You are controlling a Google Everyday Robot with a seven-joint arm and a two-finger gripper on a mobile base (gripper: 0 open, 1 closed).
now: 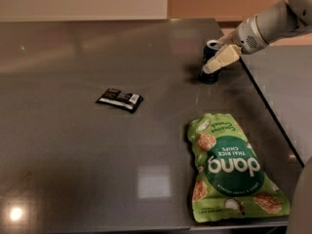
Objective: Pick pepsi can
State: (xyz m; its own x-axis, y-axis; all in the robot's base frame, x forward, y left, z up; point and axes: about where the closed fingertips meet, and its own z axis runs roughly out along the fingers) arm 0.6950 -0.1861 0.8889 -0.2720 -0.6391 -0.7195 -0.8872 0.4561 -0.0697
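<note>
The pepsi can (210,52), dark blue with a silver top, stands upright near the table's far right edge. My gripper (213,55) reaches in from the upper right and is open, with the can between its jaws. One cream finger (222,58) crosses the can's front and hides part of it. The other finger sits behind the can's top. The can rests on the table.
A large green chip bag (231,168) lies flat at the front right. A small flat black wrapper (119,99) lies left of centre. The dark table (73,155) has its right edge running just past the can, and a second surface (287,91) adjoins it.
</note>
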